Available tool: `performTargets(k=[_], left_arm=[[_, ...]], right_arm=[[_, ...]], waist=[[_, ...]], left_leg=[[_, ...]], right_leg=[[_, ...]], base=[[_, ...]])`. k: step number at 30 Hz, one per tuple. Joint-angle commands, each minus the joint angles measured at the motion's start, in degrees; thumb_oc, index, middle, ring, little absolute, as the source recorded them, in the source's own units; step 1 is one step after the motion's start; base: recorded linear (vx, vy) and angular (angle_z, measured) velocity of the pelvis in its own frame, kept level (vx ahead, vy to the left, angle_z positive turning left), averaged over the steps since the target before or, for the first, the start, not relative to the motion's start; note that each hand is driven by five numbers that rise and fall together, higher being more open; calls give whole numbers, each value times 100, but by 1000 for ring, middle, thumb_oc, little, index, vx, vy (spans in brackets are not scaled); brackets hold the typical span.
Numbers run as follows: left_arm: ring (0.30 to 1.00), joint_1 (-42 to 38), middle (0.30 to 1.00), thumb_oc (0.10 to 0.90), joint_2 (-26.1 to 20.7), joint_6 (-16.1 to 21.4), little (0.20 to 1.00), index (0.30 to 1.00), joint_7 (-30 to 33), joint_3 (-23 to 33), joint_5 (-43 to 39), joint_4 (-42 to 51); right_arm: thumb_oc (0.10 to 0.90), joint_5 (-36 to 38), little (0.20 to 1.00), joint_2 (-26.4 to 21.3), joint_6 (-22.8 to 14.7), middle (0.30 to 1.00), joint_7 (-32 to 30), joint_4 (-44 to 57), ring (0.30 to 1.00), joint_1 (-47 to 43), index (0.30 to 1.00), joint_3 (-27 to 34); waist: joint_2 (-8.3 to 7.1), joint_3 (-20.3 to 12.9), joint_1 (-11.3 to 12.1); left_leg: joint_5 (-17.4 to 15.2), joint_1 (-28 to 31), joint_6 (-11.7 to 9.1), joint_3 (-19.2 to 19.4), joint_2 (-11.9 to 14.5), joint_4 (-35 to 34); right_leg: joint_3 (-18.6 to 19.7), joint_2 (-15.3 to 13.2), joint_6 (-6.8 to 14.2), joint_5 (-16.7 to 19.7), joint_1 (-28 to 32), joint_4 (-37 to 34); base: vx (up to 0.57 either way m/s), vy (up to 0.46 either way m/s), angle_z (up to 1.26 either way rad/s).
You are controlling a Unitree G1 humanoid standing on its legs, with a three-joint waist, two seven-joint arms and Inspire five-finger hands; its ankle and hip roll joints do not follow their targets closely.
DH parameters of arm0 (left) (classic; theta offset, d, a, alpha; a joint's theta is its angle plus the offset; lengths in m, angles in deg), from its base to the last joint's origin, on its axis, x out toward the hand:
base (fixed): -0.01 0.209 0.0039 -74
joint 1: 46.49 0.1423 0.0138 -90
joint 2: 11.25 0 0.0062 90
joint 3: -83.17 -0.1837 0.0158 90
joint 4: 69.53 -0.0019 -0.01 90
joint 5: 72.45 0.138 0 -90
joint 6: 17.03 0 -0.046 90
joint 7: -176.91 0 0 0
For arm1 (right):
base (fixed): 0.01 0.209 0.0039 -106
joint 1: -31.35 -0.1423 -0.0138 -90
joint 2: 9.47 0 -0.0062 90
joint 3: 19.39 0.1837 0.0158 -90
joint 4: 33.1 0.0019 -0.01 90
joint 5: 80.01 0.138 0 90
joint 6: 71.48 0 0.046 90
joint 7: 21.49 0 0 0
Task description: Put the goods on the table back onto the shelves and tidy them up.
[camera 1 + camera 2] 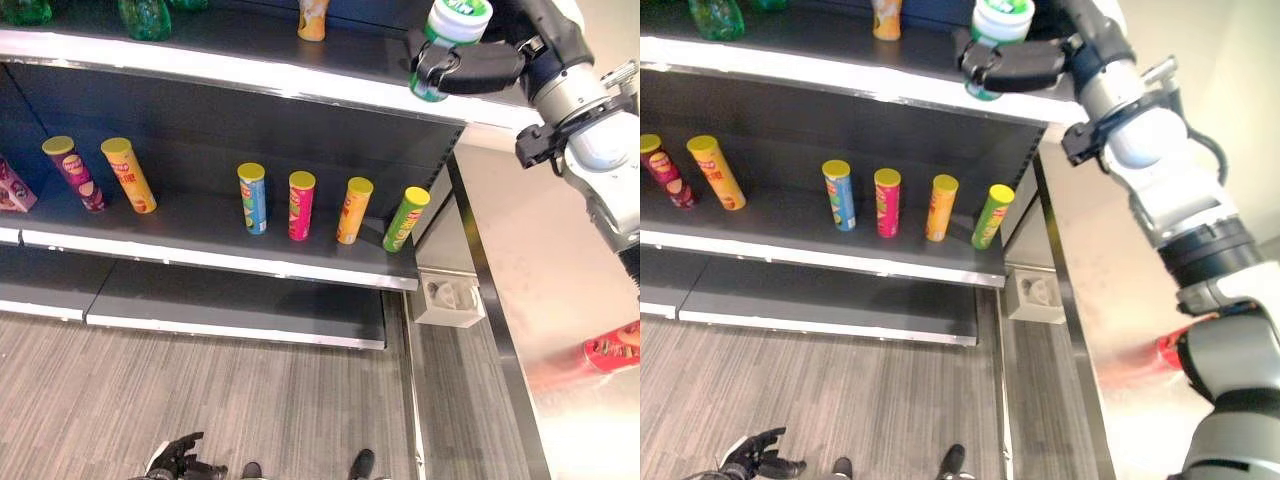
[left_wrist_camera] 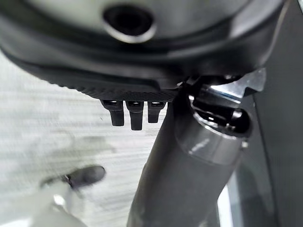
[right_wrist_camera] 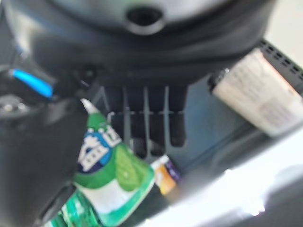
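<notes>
Round, probably plastic tub point(image 1: 455, 30) in right robot hand point(image 1: 478, 70)

A shop: dark shelves point(image 1: 200, 235) (white-edged) displaying snack tubes point(image 1: 301, 205).

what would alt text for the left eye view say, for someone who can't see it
The robot's right hand holds a green and white container at the right end of the top shelf. On the shelf below, six tall snack cans stand or lean, and a red item lies on the steel table.
</notes>
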Motion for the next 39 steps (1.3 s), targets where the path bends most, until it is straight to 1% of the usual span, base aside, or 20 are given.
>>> performTargets(k=[1, 3, 4, 6, 7, 8, 9, 11, 12, 14, 17, 20, 21, 22, 23, 27, 29, 30, 32, 39], left_arm=[[900, -130, 900, 800, -148, 161, 900, 900, 40, -282, -216, 357], [900, -183, 900, 800, -119, 162, 900, 900, 45, -331, -233, 426], [900, -198, 900, 800, -111, 165, 900, 900, 26, -353, -217, 452], [900, -228, 900, 800, -135, 157, 900, 900, 11, -409, -135, 485], [900, -252, 900, 800, -149, 161, 900, 900, 12, -437, -104, 485], [900, -345, 900, 800, -182, 187, 900, 900, 42, -524, -33, 419], [900, -392, 900, 800, -209, 201, 900, 900, 65, -625, 40, 379], [900, -411, 900, 800, -175, 188, 900, 900, 80, -670, 90, 258], [900, -437, 900, 800, -140, 181, 900, 900, 60, -700, 140, 239], [900, -479, 900, 800, -198, 193, 900, 900, 37, -744, 248, 206], [900, -468, 900, 800, -288, 222, 900, 900, 61, -734, 337, 197], [900, -463, 900, 800, -370, 205, 900, 900, 132, -560, 234, 109], [900, -459, 900, 800, -367, 206, 900, 900, 131, -553, 233, 109], [900, -454, 900, 800, -422, 200, 900, 900, 132, -525, 231, 91], [900, -441, 900, 800, -443, 189, 900, 900, 116, -505, 229, 88], [900, -432, 900, 800, -465, 201, 900, 900, 91, -512, 255, 88], [900, -394, 900, 800, -430, 190, 900, 900, 52, -497, 258, 91], [900, -377, 900, 800, -409, 191, 900, 900, 59, -475, 298, 98], [900, -290, 900, 800, -279, 177, 900, 900, 22, -524, 353, 97], [900, -205, 900, 800, -117, 141, 900, 900, 58, -514, 359, 136]], right_arm=[[400, 312, 300, -431, -363, 300, -415, 145, 300, -1177, 300, 72], [400, 337, 300, -537, -375, 300, -425, 243, 300, -1188, 300, 54], [400, 350, 300, -570, -359, 300, -416, 266, 300, -1221, 300, 37], [400, 348, 300, -589, -353, 300, -417, 305, 300, -1282, 300, -4], [400, 347, 300, -604, -355, 300, -417, 311, 300, -1317, 300, -31], [400, 358, 300, -668, -387, 300, -427, 300, 300, -1412, 300, -120], [400, 402, 300, -803, -369, 300, -410, 237, 300, -1497, 300, -189], [400, 381, 300, -815, -345, 300, -400, 212, 300, -1448, 300, -146], [400, 312, 300, -876, -282, 300, -386, 266, 300, -1342, 300, -95], [400, 205, 300, -870, -214, 300, -394, 320, 300, -1198, 300, 54], [400, 144, 300, -746, -225, 300, -471, 242, 300, -1064, 300, 245], [400, 107, 300, -614, -215, 300, -515, 172, 300, -1054, 300, 319], [400, 110, 300, -605, -218, 300, -513, 161, 300, -1072, 300, 302], [400, 155, 300, -537, -212, 300, -509, 45, 300, -1116, 300, 297], [400, 158, 300, -537, -205, 300, -514, 36, 300, -1142, 300, 284], [400, 292, 300, -525, -276, 300, -546, -99, 300, -1234, 300, 295], [400, 316, 300, -520, -268, 300, -559, -121, 300, -1179, 300, 377], [400, 326, 300, -476, -270, 300, -543, -66, 300, -1151, 300, 389], [400, 465, 300, -381, -279, 300, -469, 115, 300, -989, 300, 464], [400, 811, 300, -121, -298, 300, -248, 624, 300, -511, 300, 652]], waist=[[-227, -45, 160], [-232, 10, 139], [-221, 4, 128], [-213, -34, 141], [-209, -52, 145], [-189, -79, 159], [-119, -164, 132], [20, -289, 85], [57, -358, 34], [4, -416, 12], [-52, -385, 41], [-38, -318, 102], [-35, -291, 123], [-20, -241, 83], [-19, -225, 71], [-2, -215, 18], [-39, -196, 9], [-84, -196, 17], [-162, -309, 30], [-242, -392, 38]], left_leg=[[-910, -525, -149, -54, -228, 1414], [-831, -834, -277, 4, 46, 1819], [-745, -872, -297, 53, 178, 1726], [-420, -872, -362, 2, 454, 1241], [-198, -881, -406, -72, 619, 939], [336, -996, -540, -310, 984, 265], [577, -1056, -639, -482, 1166, -159], [533, -968, -694, -534, 1109, -247], [499, -964, -711, -539, 988, -260], [342, -859, -592, -510, 707, -209], [127, -668, -356, -297, 332, -156], [13, -492, -173, 49, 114, -181], [-13, -450, -174, 77, 114, -177], [-41, -385, -123, 156, 52, -213], [-57, -342, -106, 180, 30, -228], [-111, -286, -83, 192, -68, -256], [-92, -257, -70, 194, -90, -238], [-111, -208, -67, 218, -96, -235], [-142, -169, -73, 209, -104, -241], [-164, -130, -122, 179, -27, -241]], right_leg=[[-46, -82, 302, -501, 284, 108], [-180, -36, 257, -588, 478, -39], [-202, -13, 280, -613, 544, -108], [-164, -40, 339, -616, 557, -147], [-146, -66, 365, -626, 539, -151], [-80, -106, 427, -722, 506, -151], [-18, -209, 518, -817, 579, -151], [28, -278, 573, -804, 713, -151], [18, -419, 600, -717, 703, -151], [92, -737, 693, -550, 766, -85], [185, -1132, 782, -350, 662, 288], [-86, -1479, 812, -78, 461, 739], [-49, -1491, 822, -107, 463, 780], [-90, -1474, 784, -33, 337, 1072], [6, -1409, 783, -48, 266, 1112], [14, -1011, 740, -164, 190, 597], [198, -917, 765, -115, 164, 446], [306, -882, 807, -40, 190, 290], [260, -824, 827, 27, 364, 27], [153, -748, 822, -40, 554, -116]], base=[[41, -68, 46], [21, 4, 41], [53, 103, 32], [82, 172, 14], [125, 308, -5], [210, 494, -13], [242, 500, -27], [210, 402, -25], [173, 404, -27], [142, 408, -24], [71, 333, 17], [20, 269, -16], [43, 238, -40], [48, 183, -25], [65, 223, 4], [46, 63, 4], [52, -30, -1], [73, -47, -24], [116, -71, -39], [52, -54, -2]])
